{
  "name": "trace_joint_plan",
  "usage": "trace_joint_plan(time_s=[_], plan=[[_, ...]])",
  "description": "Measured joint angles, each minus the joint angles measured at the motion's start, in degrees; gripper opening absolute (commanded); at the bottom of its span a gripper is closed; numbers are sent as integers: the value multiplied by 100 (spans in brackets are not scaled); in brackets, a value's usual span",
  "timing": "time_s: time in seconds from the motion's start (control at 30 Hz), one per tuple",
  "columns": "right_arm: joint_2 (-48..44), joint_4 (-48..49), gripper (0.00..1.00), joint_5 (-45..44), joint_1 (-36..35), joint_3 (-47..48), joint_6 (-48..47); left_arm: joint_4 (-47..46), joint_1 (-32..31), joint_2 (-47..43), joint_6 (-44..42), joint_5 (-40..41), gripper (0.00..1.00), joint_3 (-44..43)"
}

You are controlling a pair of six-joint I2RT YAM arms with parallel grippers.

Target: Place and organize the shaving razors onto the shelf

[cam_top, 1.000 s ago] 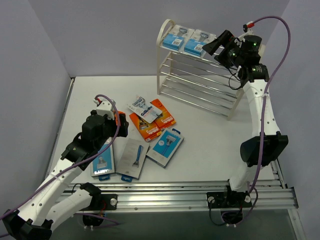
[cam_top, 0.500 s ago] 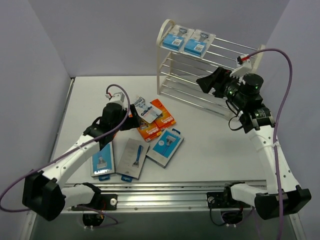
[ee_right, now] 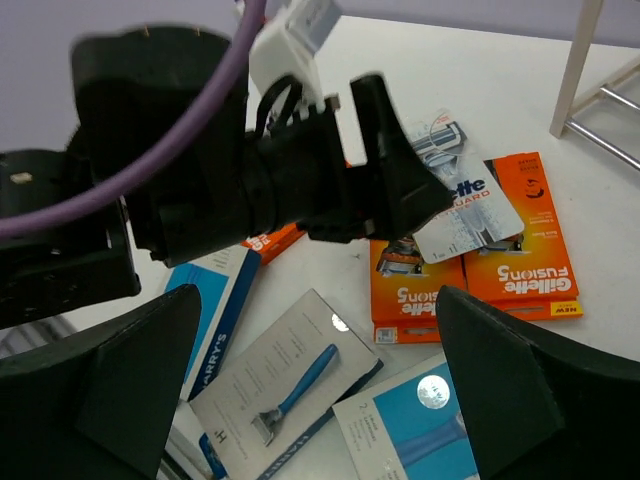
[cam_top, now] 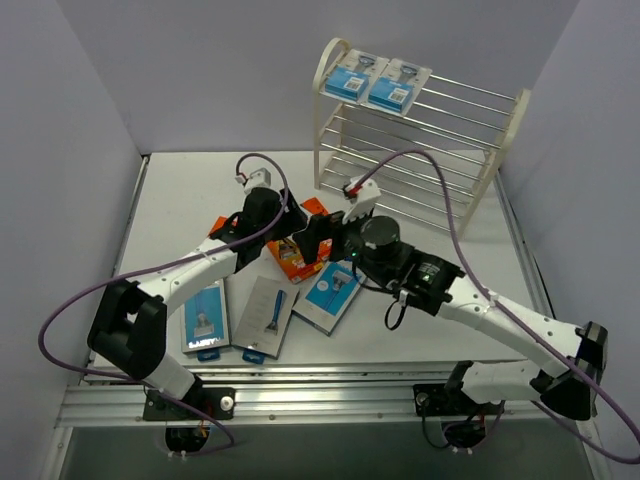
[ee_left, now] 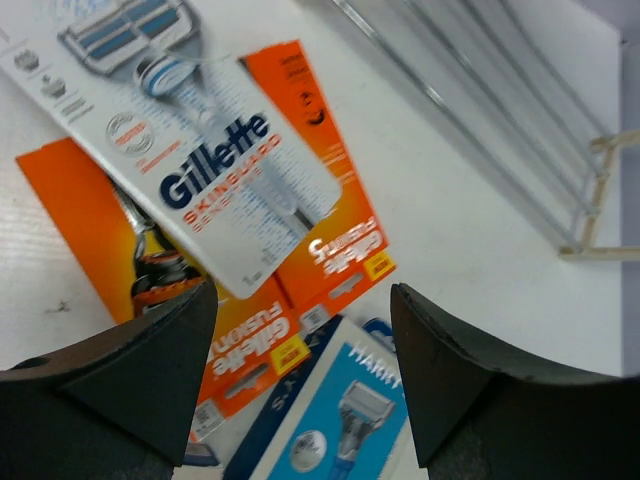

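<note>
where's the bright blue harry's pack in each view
top external: Harry's pack at picture centre, on the table.
left wrist: bottom edge, centre, cut off.
right wrist: bottom edge, right of centre.
Shared landmark: orange Fusion5 box touching it.

Right fingers (ee_right: pixel 120 380) from shelf (cam_top: pixel 321 130) to razor packs (cam_top: pixel 265 315)
</note>
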State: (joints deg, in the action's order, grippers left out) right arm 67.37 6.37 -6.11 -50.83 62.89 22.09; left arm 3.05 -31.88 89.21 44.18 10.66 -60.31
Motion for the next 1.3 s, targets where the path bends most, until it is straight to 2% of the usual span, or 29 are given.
trace_joint_plan(time_s=[0.2, 0.4, 0.57, 0.73, 0.9, 1.0, 1.13, 1.3], plan=[[1073, 800, 100, -2540, -1799, 251, -516, 695, -249, 9, 374, 1113, 79, -1088], [2227, 1670, 100, -4793, -2643, 1008, -1093, 1878, -295, 35, 949, 2157, 81, -1665], [2898, 3348, 100, -6214, -3093, 1263, -2535, 2660, -267, 157, 1189, 2778, 83, -2306], [3458, 5547, 100, -6891, -3449, 1425, -4656, 3095, -267, 304, 1320, 2946, 84, -2728], [4697, 6607, 100, -7329, -3700, 2481, -7425, 3491, -254, 535, 1521, 3003, 84, -3003], [5189, 7519, 100, -7838, -3790, 3093, -8172, 3840, -127, 614, 1589, 3069, 84, -3235], [5193, 7829, 100, -7834, -3842, 3191, -8865, 4135, -131, 638, 1593, 3351, 85, -3613], [5276, 7923, 100, -7836, -3967, 3517, -9235, 4476, -181, 752, 1340, 3751, 90, -4120]])
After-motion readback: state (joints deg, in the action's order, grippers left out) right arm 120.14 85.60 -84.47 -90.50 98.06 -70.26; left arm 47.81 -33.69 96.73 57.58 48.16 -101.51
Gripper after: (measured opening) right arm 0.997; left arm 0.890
